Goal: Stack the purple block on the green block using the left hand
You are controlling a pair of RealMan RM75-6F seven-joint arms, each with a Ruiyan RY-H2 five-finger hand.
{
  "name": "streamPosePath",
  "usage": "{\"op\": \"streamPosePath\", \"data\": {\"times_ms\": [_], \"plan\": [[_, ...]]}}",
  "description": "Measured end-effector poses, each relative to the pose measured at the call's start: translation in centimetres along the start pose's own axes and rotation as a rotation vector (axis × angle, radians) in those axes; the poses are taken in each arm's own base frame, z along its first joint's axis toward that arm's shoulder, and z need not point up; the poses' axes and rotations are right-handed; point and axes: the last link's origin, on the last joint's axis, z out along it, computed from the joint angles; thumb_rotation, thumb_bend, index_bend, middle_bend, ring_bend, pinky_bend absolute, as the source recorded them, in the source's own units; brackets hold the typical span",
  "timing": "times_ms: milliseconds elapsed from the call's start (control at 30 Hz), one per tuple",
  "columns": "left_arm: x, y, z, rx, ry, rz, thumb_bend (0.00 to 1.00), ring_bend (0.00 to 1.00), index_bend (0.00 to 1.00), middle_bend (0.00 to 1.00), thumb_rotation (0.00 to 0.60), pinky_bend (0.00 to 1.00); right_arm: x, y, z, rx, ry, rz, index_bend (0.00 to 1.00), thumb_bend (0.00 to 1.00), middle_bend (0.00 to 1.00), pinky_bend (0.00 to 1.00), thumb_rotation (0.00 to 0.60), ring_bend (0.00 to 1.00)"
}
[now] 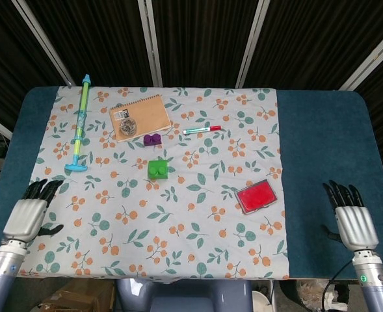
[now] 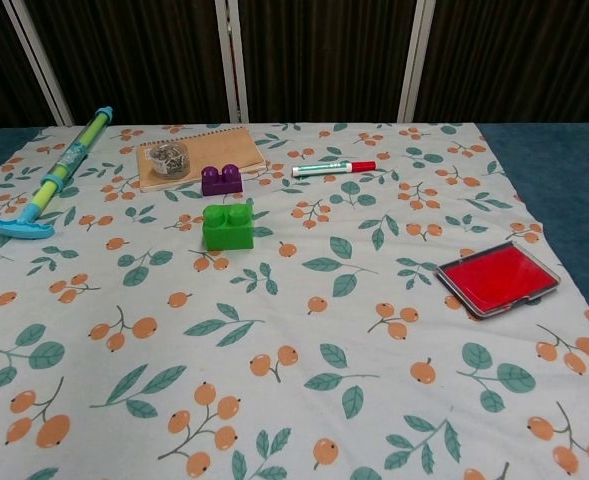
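Left robot hand low at the near left corner of the worktop, palm down, fingers stretched out and slightly apart, holding nothing and touching none of the objects; seen only from the head camera, out of the chest camera's frame. Right robot hand likewise low at the near right edge, over the bare blue surface, fingers straight and a little spread, empty. Purple block lying on the floral cloth, studs up, just off the near right corner of the spiral notepad, well apart from both hands. Green block a short way nearer the robot than the purple one, the two close but not touching, nothing stacked on either. Small clear dish of metal bits resting on the notepad. Red-capped marker lying flat to the right of the notepad. Long blue-and-green syringe-like toy stretched along the left side of the cloth. Flat red case toward the right side of the cloth, tilted, well clear of the blocks.
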Motion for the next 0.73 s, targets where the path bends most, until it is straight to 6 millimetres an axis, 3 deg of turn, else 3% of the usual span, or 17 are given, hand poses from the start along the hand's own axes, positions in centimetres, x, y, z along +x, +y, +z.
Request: {"op": "streamPosePath", "data": {"times_ms": [167,733], "plan": [[-0.3,-1.0,-1.9,0.047,0.023,-0.045,0.10,0.00,0.04,0.04,0.600,0.00,0.0,-0.2,0.0,0.010,-0.001,-0.002,0.04,0.22,0.06,0.00,0.600,0.10],[0.8,-1.5,-3.1,-0.008,0.204,0.088,0.10,0.00,0.04,0.04,0.600,0.00,0.2,0.0,0.1,-0.002,0.017,0.000,0.04,0.22,0.06,0.00,0.600,0.10]]}}
